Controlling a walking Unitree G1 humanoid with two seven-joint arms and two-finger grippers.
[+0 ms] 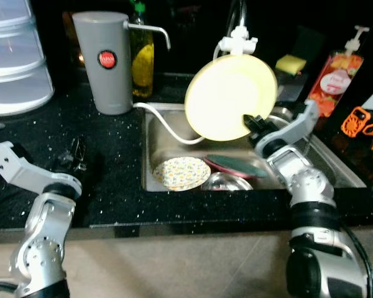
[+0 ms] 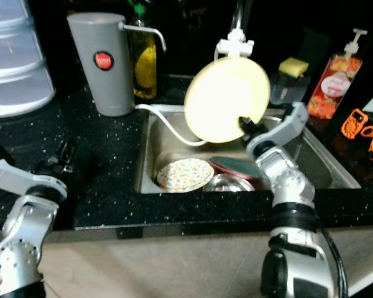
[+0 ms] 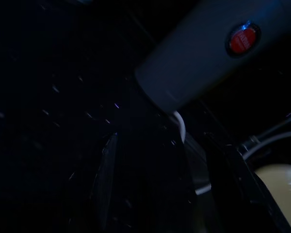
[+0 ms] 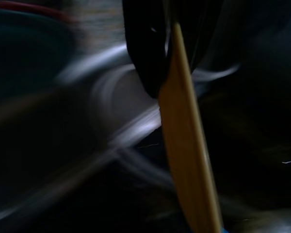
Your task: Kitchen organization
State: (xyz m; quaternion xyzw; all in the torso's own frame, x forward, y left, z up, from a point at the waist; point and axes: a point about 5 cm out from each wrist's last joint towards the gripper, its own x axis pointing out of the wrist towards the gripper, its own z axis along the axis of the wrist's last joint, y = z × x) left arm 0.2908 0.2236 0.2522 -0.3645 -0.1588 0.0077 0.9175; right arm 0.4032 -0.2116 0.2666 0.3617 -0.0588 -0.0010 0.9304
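Right hand [image 1: 253,122] lifting a yellow plate [image 1: 230,97] above the sink [image 1: 150,149].

The right hand gripped the plate's near-right rim, holding it tilted beneath the faucet [image 1: 237,41]. Next it likely needed carrying clear to the counter [image 1: 112,186], avoiding the faucet and white hose [image 1: 168,130]. A patterned plate [image 1: 181,172], green plate [image 1: 236,166] and metal bowl [image 1: 229,182] remained below. The left hand [image 1: 74,155] hovered open over the counter near the grey dispenser [image 1: 102,62].

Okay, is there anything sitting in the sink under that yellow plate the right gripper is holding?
Yes. Below the yellow plate, held by the right gripper, the sink holds a patterned plate, a dark dish and a metal bowl.
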